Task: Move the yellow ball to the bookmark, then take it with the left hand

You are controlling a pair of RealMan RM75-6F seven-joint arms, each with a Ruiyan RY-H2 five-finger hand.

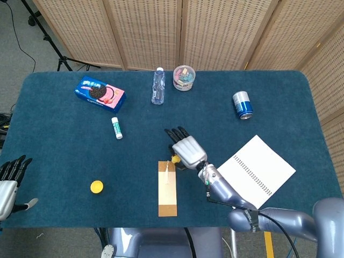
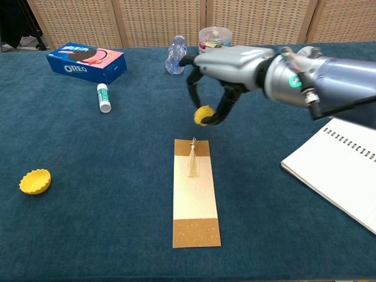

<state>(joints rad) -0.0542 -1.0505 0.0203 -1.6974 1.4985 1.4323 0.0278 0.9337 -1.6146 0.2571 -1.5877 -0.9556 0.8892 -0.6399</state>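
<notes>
Left hand (image 1: 9,183) at near-left table edge, fingers apart, holding nothing. Yellow cup (image 2: 35,181) near left, resting on cloth. Bookmark (image 2: 195,192) flat at centre, tassel at far end. Notebook (image 2: 339,170) near right. Right hand (image 2: 214,76) above bookmark's far end, fingers curled down, pinching ball (image 2: 203,114); ball off table, just beyond bookmark's top edge. Glue stick (image 2: 103,97) mid-left. Oreo box (image 2: 86,61), bottle (image 2: 176,54), tub (image 2: 214,43), can (image 1: 242,104) along far side.
</notes>
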